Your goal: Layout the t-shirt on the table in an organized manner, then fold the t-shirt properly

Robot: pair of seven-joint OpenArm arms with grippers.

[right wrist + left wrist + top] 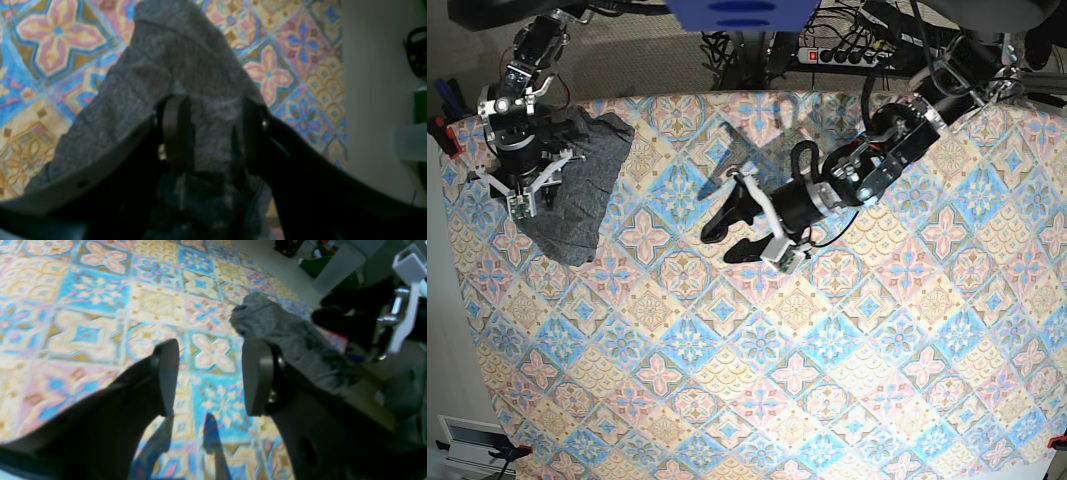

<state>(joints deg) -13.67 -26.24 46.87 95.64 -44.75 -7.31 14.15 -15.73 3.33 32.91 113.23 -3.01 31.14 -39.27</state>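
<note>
The heathered dark-grey jersey t-shirt (577,185) lies bunched in the upper left of the base view, near the corner of the table (847,380), a wide surface under a pastel cloth of blue, pink and cream tiles. The right gripper (525,195) sits over the garment; in the right wrist view its two black fingers (176,133) stand apart with nothing between them, the grey fabric lying on the table below. The left gripper (739,232) hovers at upper centre, jaws part open, empty over bare patterned cloth, well apart from the shirt.
</note>
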